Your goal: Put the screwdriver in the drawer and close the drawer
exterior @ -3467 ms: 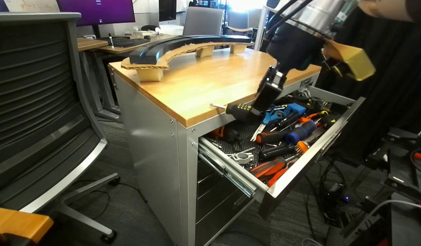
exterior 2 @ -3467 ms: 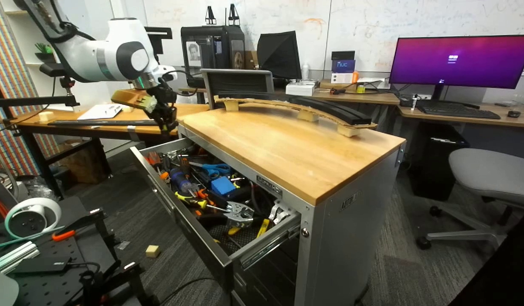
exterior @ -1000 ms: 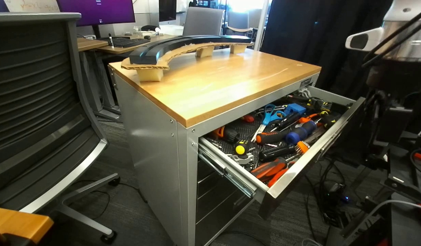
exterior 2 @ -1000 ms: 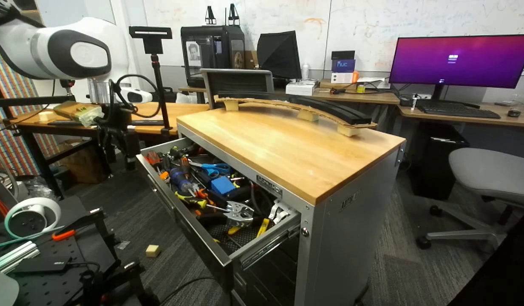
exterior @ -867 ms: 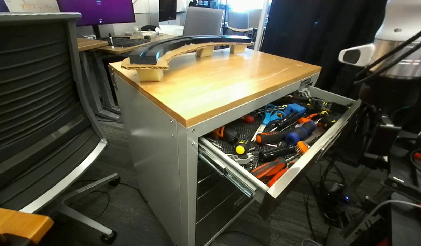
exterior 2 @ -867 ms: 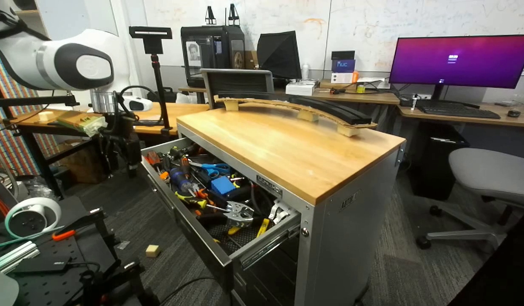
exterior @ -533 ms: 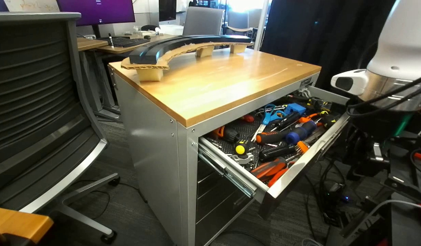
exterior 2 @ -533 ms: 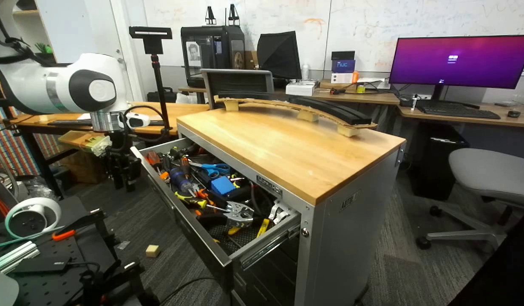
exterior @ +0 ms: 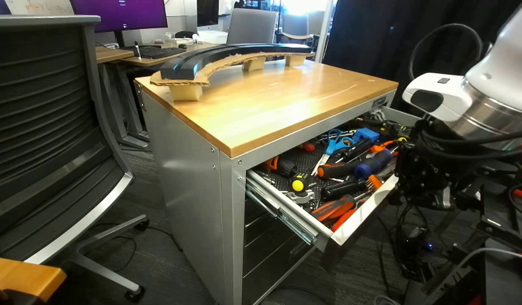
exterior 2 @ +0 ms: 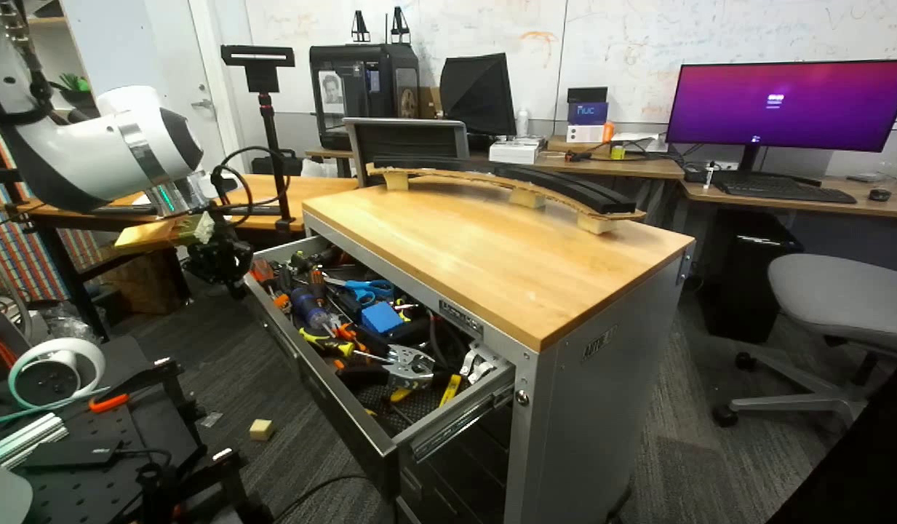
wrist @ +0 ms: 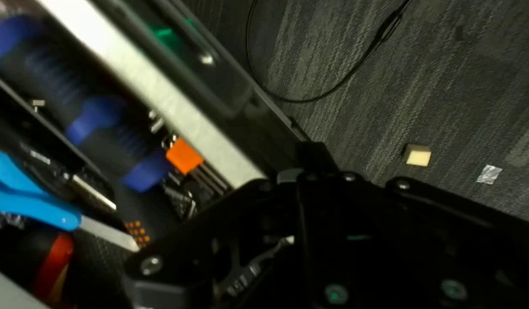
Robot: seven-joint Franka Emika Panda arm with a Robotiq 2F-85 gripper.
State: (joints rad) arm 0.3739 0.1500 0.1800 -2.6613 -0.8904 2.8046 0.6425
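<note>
The screwdriver (exterior: 300,182), black with a yellow end, lies in the open drawer near its side rail, among other tools. It cannot be made out in the other views. The grey drawer (exterior: 362,211) is pulled far out; its rim also shows in an exterior view (exterior 2: 339,389) and in the wrist view (wrist: 182,120). My gripper (exterior: 407,171) is tilted at the outer side of the drawer front, close to it; whether it touches is unclear. It also shows in an exterior view (exterior 2: 236,282). In the wrist view the dark fingers (wrist: 313,159) are together, holding nothing visible.
Heaped tools fill the drawer, with blue scissors (exterior: 335,142) and a blue-black handle (exterior: 373,164). A curved black piece (exterior: 235,57) on cardboard stands on the wooden worktop (exterior: 261,108). A black cart (exterior 2: 92,437) stands before the drawer. An office chair (exterior: 53,127) stands beside the cabinet.
Earlier the gripper held the screwdriver over the drawer; now the screwdriver lies inside. The gripper moved out past the drawer front, lowered, tilted and came close to the front. The drawer has not moved.
</note>
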